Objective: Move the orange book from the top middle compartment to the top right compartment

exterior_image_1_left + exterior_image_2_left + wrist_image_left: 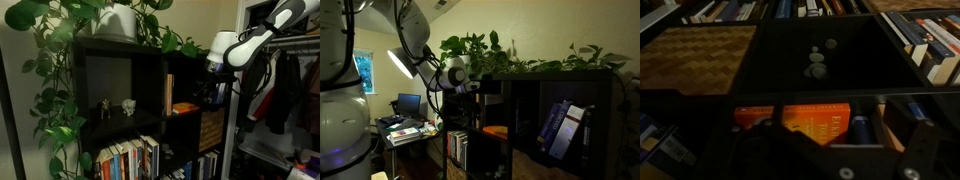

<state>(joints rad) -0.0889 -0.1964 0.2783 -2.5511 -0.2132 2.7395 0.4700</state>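
The orange book (790,120) lies in a black-walled cubby, its printed cover facing the wrist camera. It shows as a flat orange slab on the floor of the top middle compartment (496,131) and as a thin orange strip (184,106). My gripper (835,118) is open, its dark fingers spread, one showing across the book's cover and the other past its right end, a short way in front of it, touching nothing. It hovers at the shelf front in both exterior views (214,92) (470,86). The top right compartment (560,125) holds blue books; a blue item (858,130) stands beside the orange book.
A woven brown basket (695,55) (211,128) fills a lower cubby. Small figurines (116,106) stand in the wide cubby. A thin tan upright book (168,95) leans at a divider. Rows of books (125,160) fill the lower shelves. Leafy plants (110,20) sit on top.
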